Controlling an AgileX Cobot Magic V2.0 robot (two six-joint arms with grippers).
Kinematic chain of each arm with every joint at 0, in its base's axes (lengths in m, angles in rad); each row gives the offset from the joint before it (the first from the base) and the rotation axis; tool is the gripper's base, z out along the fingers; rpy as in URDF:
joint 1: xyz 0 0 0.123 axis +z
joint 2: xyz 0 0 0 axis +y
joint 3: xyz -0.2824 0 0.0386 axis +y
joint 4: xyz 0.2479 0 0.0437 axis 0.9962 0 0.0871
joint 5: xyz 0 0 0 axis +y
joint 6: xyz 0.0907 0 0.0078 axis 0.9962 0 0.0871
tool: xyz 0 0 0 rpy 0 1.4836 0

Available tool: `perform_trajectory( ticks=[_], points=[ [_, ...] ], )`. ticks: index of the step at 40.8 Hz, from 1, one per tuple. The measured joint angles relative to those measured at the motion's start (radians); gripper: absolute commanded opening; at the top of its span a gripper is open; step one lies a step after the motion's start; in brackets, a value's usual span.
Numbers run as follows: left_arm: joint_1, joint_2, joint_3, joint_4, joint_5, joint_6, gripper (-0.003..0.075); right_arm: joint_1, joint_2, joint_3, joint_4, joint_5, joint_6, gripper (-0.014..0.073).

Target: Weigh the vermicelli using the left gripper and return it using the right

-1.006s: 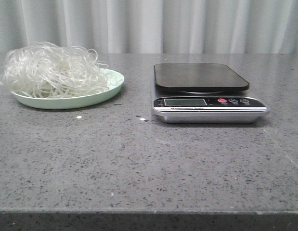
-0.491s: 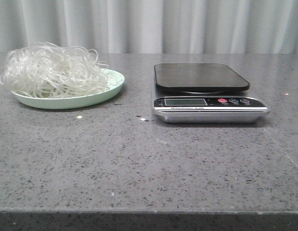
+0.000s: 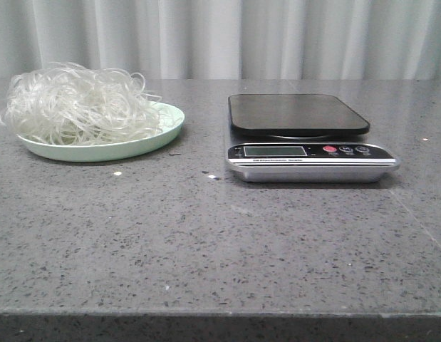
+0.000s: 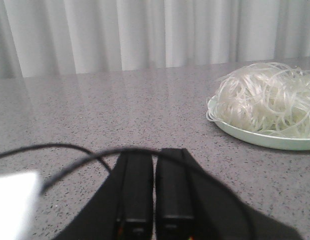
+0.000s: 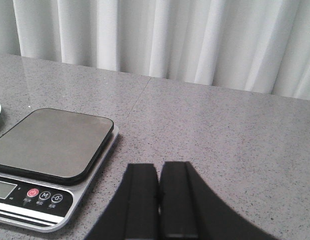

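Observation:
The vermicelli (image 3: 78, 107), a fluffy tangle of whitish translucent strands, lies on a pale green plate (image 3: 170, 121) at the table's far left. It also shows in the left wrist view (image 4: 267, 100) on the plate (image 4: 260, 140). A kitchen scale (image 3: 298, 114) with a black platform and silver base stands right of centre, its platform bare; it also shows in the right wrist view (image 5: 49, 142). My left gripper (image 4: 155, 152) is shut and empty, well short of the plate. My right gripper (image 5: 159, 167) is shut and empty, beside the scale. Neither gripper shows in the front view.
The grey speckled stone table (image 3: 206, 235) runs to a front edge near the camera. A white curtain (image 3: 220, 35) hangs behind it. A black cable (image 4: 54, 150) loops over my left fingers. A white blurred patch (image 4: 12, 205) sits at that view's edge.

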Motion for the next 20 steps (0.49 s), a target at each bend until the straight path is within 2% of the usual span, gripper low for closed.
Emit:
perform_trajectory(
  ticks=[10,20],
  points=[
    [0.000,0.000,0.000,0.000,0.000,0.000,0.0136,-0.077,-0.014,0.042,0.000,0.000,0.045,0.0151],
    [0.000,0.000,0.000,0.000,0.000,0.000,0.0136,-0.165,-0.136,0.165,-0.031,-0.023,0.086,0.0151]
  ],
)
